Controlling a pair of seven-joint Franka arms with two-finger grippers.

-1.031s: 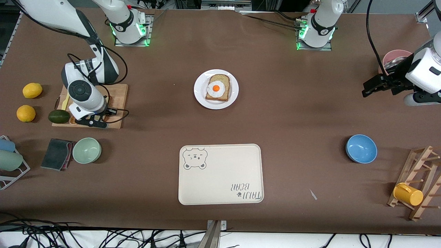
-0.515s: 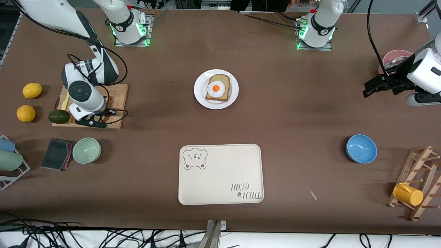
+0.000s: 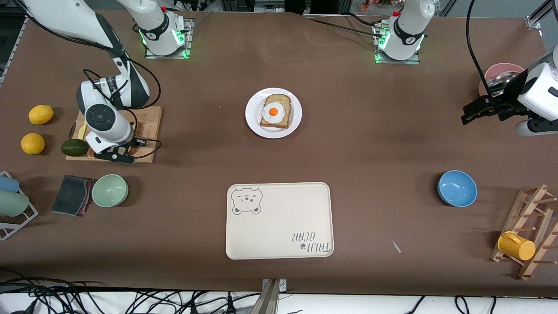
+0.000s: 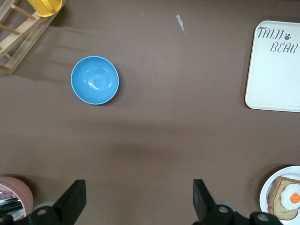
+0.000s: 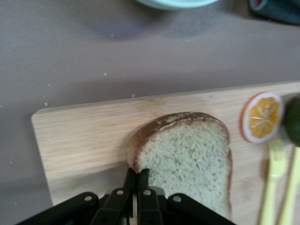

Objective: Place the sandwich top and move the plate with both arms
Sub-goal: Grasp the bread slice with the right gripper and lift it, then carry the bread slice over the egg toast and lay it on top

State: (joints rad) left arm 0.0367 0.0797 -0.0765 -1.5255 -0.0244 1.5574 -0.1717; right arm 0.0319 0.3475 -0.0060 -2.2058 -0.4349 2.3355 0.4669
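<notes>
The sandwich top [image 5: 187, 159], a speckled bread slice with dark crust, lies on a wooden cutting board [image 5: 84, 136] toward the right arm's end of the table. My right gripper [image 5: 138, 171] is shut on the slice's crust edge; in the front view it [image 3: 114, 153] is over the board [image 3: 150, 117] and hides the slice. The white plate [image 3: 253, 124] holds toast with a fried egg [image 3: 274, 111] in the middle of the table. My left gripper [image 3: 473, 111] is open and empty, up over bare table beside a pink bowl [image 3: 501, 72]; its jaws stand wide in the left wrist view [image 4: 138, 187].
An orange slice [image 5: 262, 117] and a yellow fork [image 5: 274, 183] lie on the board. An avocado [image 3: 74, 147], two lemons [image 3: 40, 114], a green bowl [image 3: 110, 190] and a dark cloth [image 3: 72, 195] are nearby. The bear-print tray [image 3: 279, 220], a blue bowl [image 3: 457, 188] and a rack with a yellow mug [image 3: 516, 245] sit nearer the camera.
My right arm has shifted slightly over the cutting board. My left gripper has drifted a little toward its end of the table. The plate and toast have not moved.
</notes>
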